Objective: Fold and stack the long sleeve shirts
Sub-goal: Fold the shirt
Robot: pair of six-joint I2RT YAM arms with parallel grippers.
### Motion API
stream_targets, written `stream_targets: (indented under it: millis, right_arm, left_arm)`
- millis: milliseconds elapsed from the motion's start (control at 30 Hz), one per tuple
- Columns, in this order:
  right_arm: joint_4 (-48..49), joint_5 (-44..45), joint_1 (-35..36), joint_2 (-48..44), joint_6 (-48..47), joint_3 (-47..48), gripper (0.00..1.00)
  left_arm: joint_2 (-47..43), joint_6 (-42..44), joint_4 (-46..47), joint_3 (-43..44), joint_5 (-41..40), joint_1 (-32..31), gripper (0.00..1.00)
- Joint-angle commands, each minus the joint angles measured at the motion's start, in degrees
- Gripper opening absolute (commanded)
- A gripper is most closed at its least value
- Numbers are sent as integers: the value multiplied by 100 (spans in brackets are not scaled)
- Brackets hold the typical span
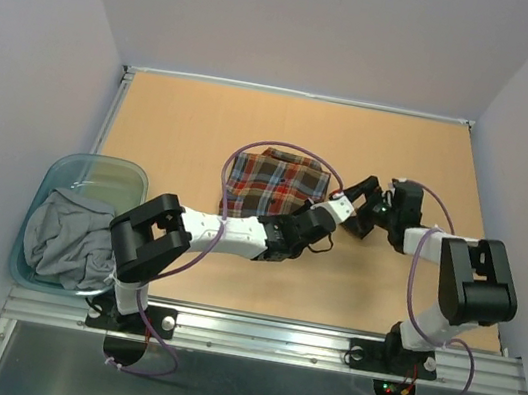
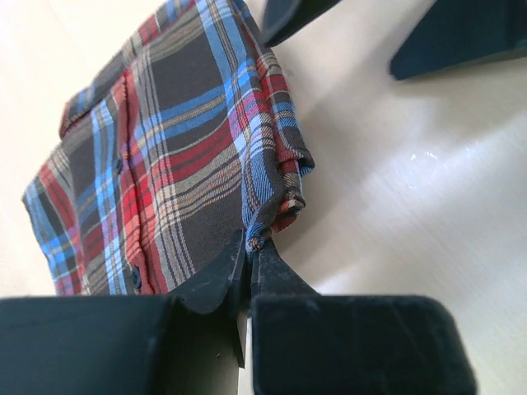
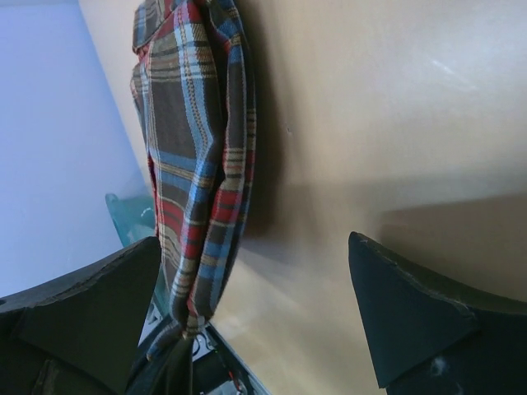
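The plaid flannel shirt (image 1: 274, 184) lay folded into a compact rectangle on the table (image 1: 423, 153), a little toward 12 o'clock of centre in the top view. The left gripper (image 2: 251, 247) had its fingers pressed together on the corner of the bundle at about 4 o'clock, with only a small nip of hem between the tips. The right gripper (image 3: 255, 247) sat just beside the shirt's 3 o'clock edge, fingers spread wide and holding nothing.

The shallow one-corner pinch looked like the main hazard. A pull from there would probably drag only the layers caught in the pinch and peel the fold open, or the hem could slip free. Lifting by that corner alone would likely let the bundle hang and unfold. The two grippers were close together, so a careless move by either could bump the other. If the right gripper closed at the edge, it might catch only some of the layers. At 8 o'clock a teal bin (image 1: 131, 173) held a crumpled grey garment (image 1: 64, 240), well apart from all this.
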Motion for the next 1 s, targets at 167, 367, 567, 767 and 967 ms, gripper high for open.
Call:
stream_targets:
  millis: [167, 367, 567, 767, 967]
  right_arm:
    - [1762, -87, 445, 1102, 605, 498, 100]
    - [1771, -113, 867, 1937, 719, 903, 100]
    - [1771, -43, 1228, 2325, 711, 1245, 100]
    - [1771, -34, 1245, 2615, 482, 1509, 75]
    - [1754, -166, 1228, 2748, 202, 1580, 15]
  left_arm:
    - [-143, -349, -36, -121, 109, -7, 0]
    - [-151, -411, -63, -42, 56, -7, 0]
    - [-169, -595, -107, -15, 100, -7, 0]
    - [-248, -1166, -194, -94, 223, -7, 3]
    - [-563, -1869, -405, -174, 223, -7, 35]
